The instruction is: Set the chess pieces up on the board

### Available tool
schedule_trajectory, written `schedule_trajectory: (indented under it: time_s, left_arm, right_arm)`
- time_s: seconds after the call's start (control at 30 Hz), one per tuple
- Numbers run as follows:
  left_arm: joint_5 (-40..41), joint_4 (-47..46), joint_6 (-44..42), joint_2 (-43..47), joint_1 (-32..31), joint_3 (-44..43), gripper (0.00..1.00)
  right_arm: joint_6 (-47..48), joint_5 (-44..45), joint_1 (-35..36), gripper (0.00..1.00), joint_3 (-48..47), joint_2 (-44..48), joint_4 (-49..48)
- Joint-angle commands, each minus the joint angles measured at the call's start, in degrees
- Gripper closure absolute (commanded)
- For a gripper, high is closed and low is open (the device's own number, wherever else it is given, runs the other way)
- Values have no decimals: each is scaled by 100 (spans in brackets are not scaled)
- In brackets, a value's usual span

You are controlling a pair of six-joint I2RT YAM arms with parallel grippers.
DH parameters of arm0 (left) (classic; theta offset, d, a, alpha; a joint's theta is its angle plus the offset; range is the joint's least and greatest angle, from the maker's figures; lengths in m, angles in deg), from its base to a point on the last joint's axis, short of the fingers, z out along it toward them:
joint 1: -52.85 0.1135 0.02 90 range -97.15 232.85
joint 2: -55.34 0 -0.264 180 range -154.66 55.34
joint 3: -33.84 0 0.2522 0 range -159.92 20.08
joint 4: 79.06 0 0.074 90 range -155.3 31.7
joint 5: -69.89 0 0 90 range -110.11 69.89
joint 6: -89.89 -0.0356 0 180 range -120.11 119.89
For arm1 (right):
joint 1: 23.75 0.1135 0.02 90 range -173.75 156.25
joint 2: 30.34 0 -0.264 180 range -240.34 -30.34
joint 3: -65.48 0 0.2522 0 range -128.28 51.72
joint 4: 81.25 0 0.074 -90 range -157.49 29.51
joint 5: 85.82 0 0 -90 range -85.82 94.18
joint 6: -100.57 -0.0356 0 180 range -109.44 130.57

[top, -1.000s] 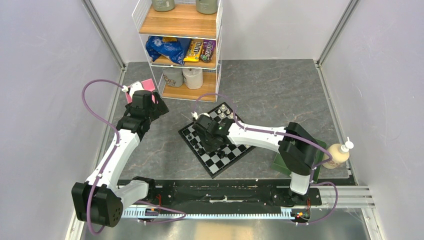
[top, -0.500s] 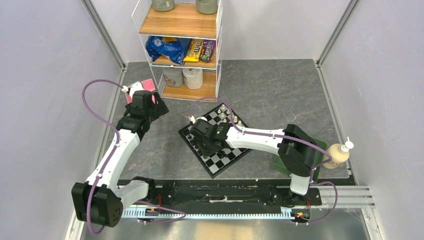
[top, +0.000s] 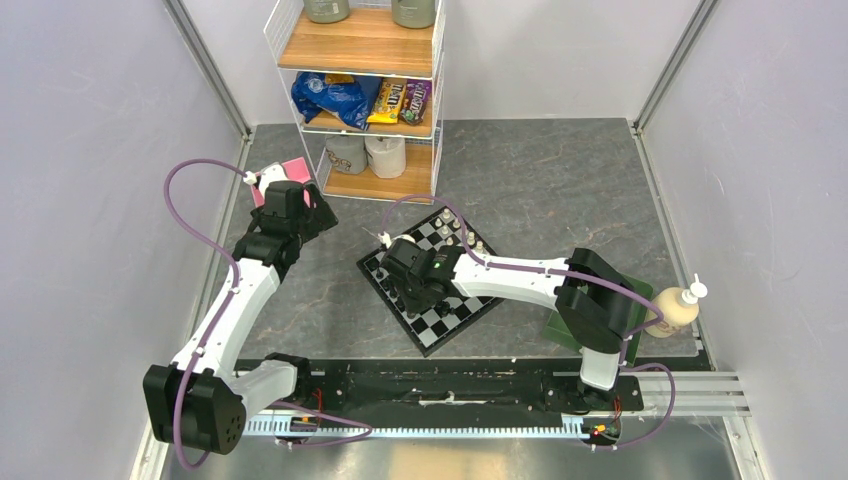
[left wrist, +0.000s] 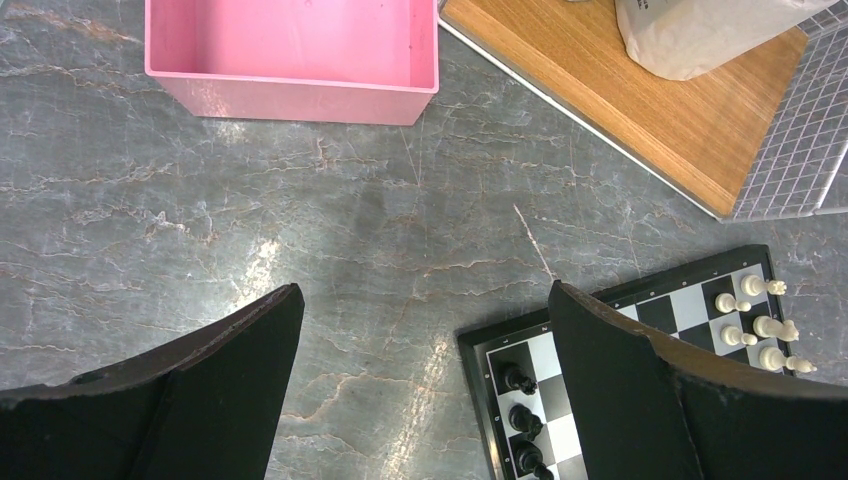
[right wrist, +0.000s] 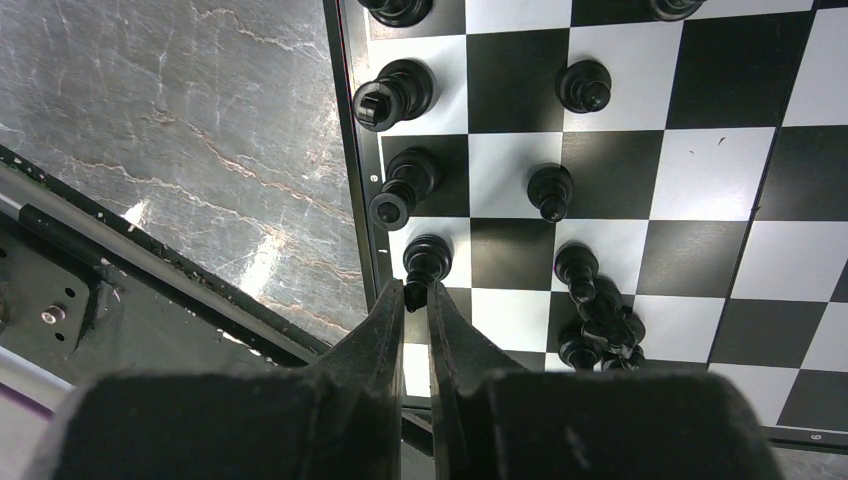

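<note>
The board lies askew in the middle of the table, also seen in the right wrist view and the left wrist view. My right gripper is shut on a black chess piece, held at the board's left edge column; from above this gripper is over the board's near-left side. Other black pieces stand close by, and several lie in a heap. White pieces stand at the far corner. My left gripper hangs open over bare table, left of the board.
A pink box sits at the far left beside a wire shelf unit holding snacks and rolls. A green tray and a soap bottle are at the right. The black base rail runs just beyond the board's near edge.
My right gripper has shifted a little to the left and nearer across the board, still shut on the black piece. The left arm has not moved.
</note>
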Motion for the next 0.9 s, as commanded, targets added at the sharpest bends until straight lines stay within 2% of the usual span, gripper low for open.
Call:
schedule_trajectory:
  time_s: [0.0,0.2,0.43,0.6,0.87]
  left_arm:
    - [71,-108,-136,98,38,-103,0]
    - [61,-125,-140,69,44,-103,0]
    - [28,-143,-148,66,47,-129,0]
    - [26,-137,-167,71,55,-153,0]
    - [0,-125,-161,67,63,-160,0]
  right_arm:
    - [-53,-18,42,88,24,79,-165]
    - [-57,-47,41,85,35,69,-177]
    - [20,98,41,68,-20,175,-134]
    - [113,287,33,62,-35,454,-53]
    - [125,841,-232,58,384,1050,113]
